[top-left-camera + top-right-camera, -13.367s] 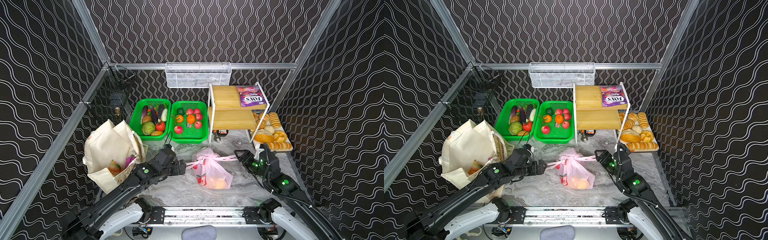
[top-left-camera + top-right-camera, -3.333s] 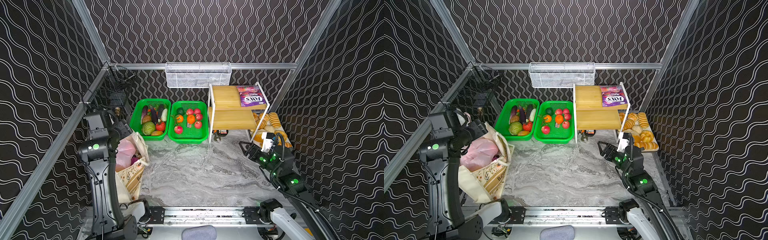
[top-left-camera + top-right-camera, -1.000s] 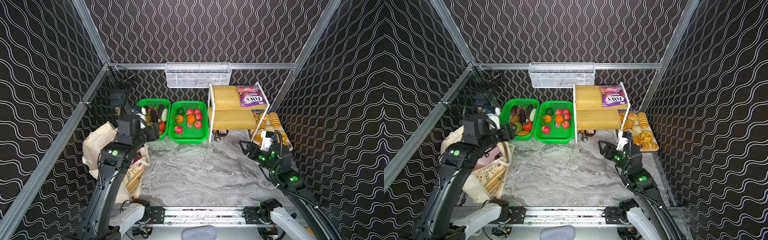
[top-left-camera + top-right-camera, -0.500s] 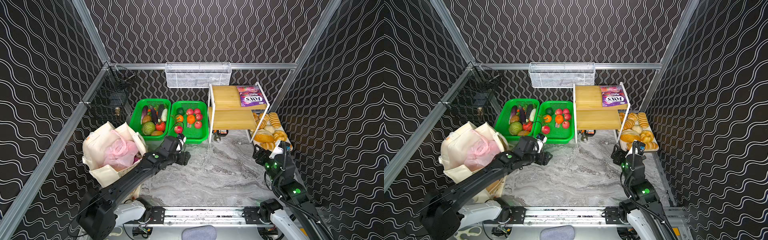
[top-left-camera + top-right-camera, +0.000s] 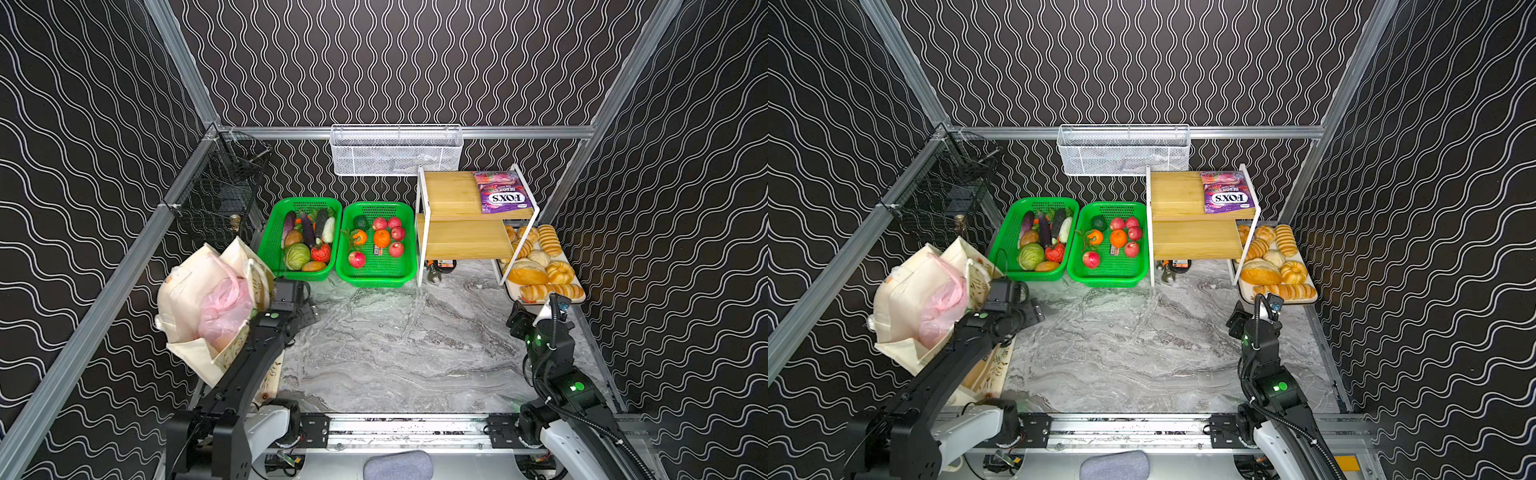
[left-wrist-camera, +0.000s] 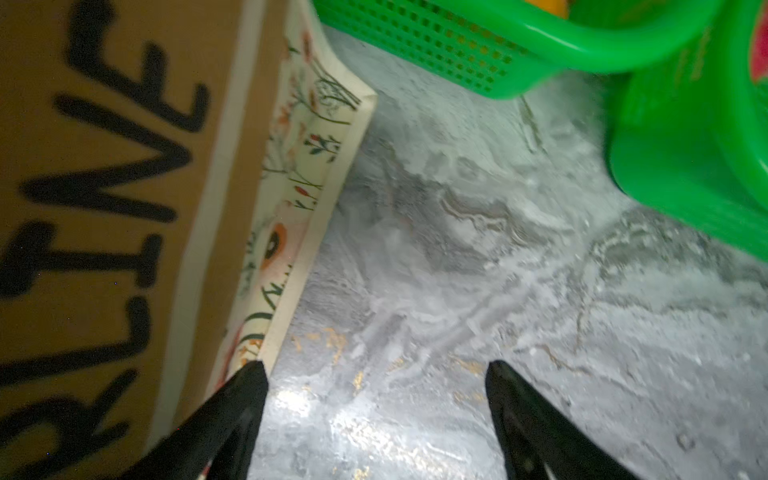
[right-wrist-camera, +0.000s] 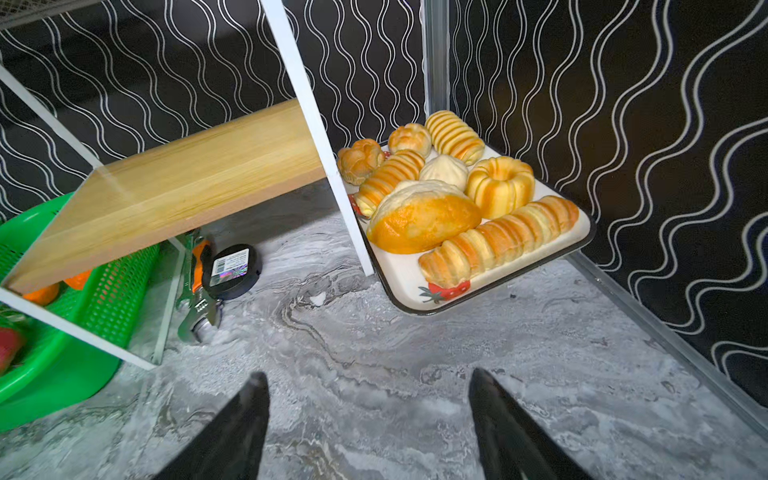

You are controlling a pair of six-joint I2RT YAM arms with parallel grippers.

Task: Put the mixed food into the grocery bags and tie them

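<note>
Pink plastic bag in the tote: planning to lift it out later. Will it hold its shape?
Probably not: the pink plastic bag looks thin and crumpled, so it would likely sag. Its film looks smooth, perhaps slippery. The canvas tote slumps around it, so it may drag.

Grey marble-veined tabletop (image 5: 395,353). Carries along the back a green vegetable basket (image 5: 299,275) just beside a green fruit basket (image 5: 374,280), then a white-framed wooden shelf rack (image 5: 465,241). Shelters under the lower board an adjustable wrench (image 7: 195,307) touching a black round case (image 7: 232,270). Bears a bread tray (image 7: 399,278) near the right back corner and a floral canvas tote (image 5: 187,286) at the left edge.
</note>
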